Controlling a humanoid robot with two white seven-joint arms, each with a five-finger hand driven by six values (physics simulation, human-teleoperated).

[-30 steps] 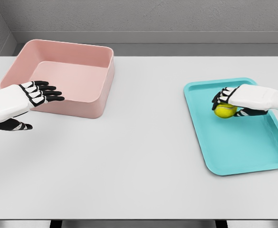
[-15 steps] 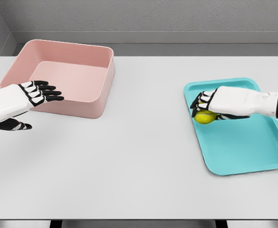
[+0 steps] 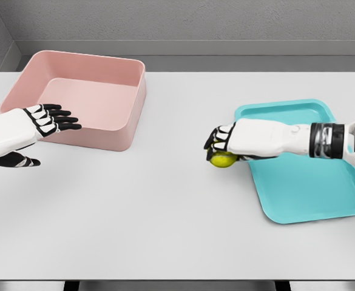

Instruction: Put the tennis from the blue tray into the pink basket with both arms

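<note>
The yellow-green tennis ball (image 3: 223, 160) is held under my right hand (image 3: 221, 148), whose black fingers curl over it just left of the blue tray (image 3: 304, 188), above the bare table. The pink basket (image 3: 80, 97) stands at the far left with nothing showing inside. My left hand (image 3: 50, 124) hovers in front of the basket's near wall, fingers spread and pointing right, holding nothing.
The white table (image 3: 165, 212) stretches between basket and tray. A grey wall runs along the far edge. The right forearm lies across the tray's upper part.
My right hand has carried the ball leftward, from the middle of the tray out past its left edge. The left hand has stayed where it was.
</note>
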